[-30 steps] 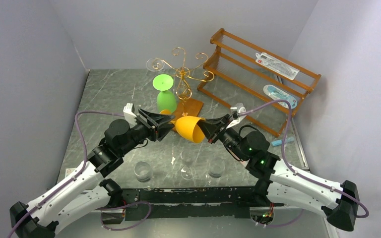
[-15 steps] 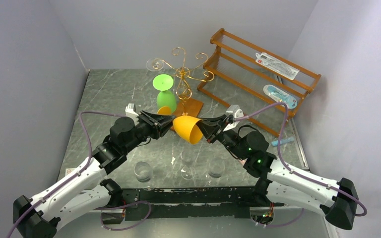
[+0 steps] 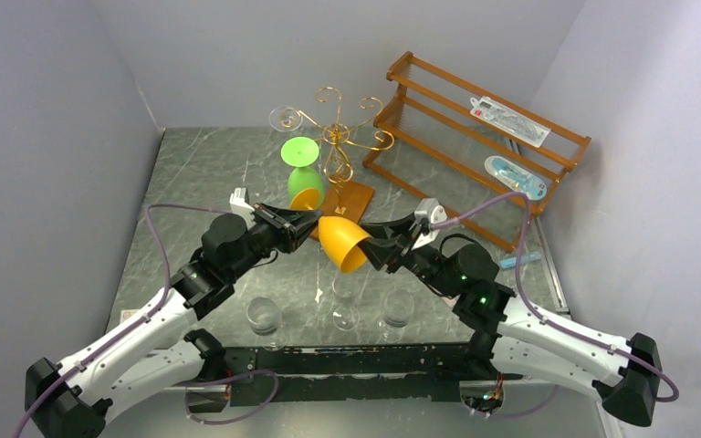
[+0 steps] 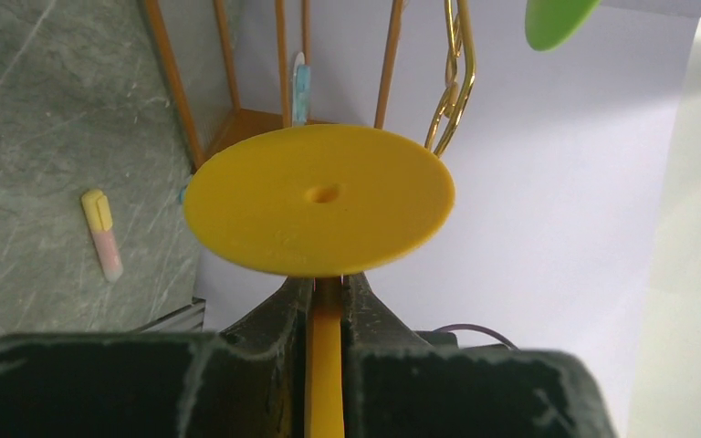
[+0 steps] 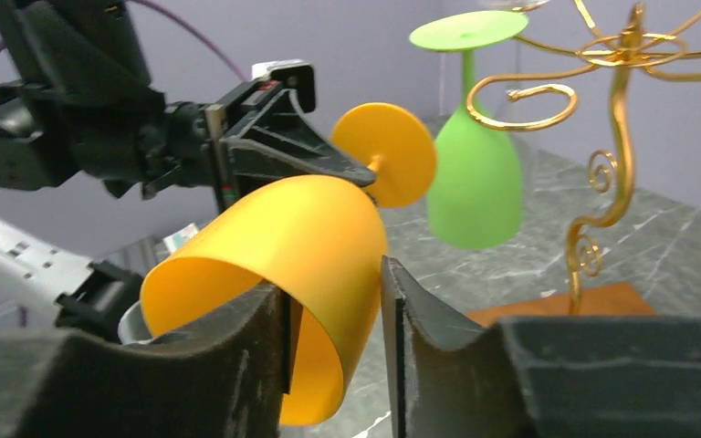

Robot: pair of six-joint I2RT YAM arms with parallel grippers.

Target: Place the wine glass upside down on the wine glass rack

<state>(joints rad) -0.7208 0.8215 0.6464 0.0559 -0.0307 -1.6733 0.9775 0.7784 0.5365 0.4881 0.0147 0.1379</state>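
A yellow-orange wine glass (image 3: 342,242) hangs on its side above the table between my two grippers. My left gripper (image 3: 308,222) is shut on its stem just behind the round foot (image 4: 319,201), with the stem pinched between the jaws (image 4: 327,283). My right gripper (image 3: 371,245) is open at the bowl's mouth (image 5: 301,228). One finger is inside the rim and one outside, with a gap around the wall (image 5: 338,274). The wine glass rack (image 3: 336,146), gold wire on an orange-brown base, stands just behind. A green glass (image 3: 304,173) hangs upside down on it.
A brown slatted wooden shelf (image 3: 475,146) with packets stands at the back right. Three clear glasses (image 3: 264,315) (image 3: 345,301) (image 3: 396,310) stand near the front edge, under the arms. A highlighter (image 4: 102,233) lies on the table. Grey walls close in both sides.
My left gripper has closed onto the stem. My right gripper, which was clamped on the bowl's rim, has opened. The glass's mouth has dipped slightly down.
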